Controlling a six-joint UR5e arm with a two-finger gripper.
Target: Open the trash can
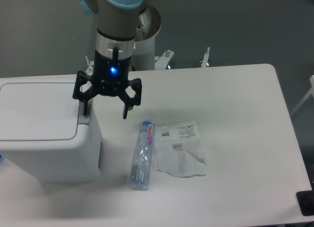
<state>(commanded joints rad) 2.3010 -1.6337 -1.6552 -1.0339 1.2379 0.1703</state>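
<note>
bottle (141,156) lies between trash can (46,131) and bag (180,149).

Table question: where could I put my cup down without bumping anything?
The widest bare stretch of the table is right of the plastic bag, out to the far edge. Another runs behind the bag and water bottle. The left is crowded: the trash can fills it, with the open gripper at its edge.
</note>
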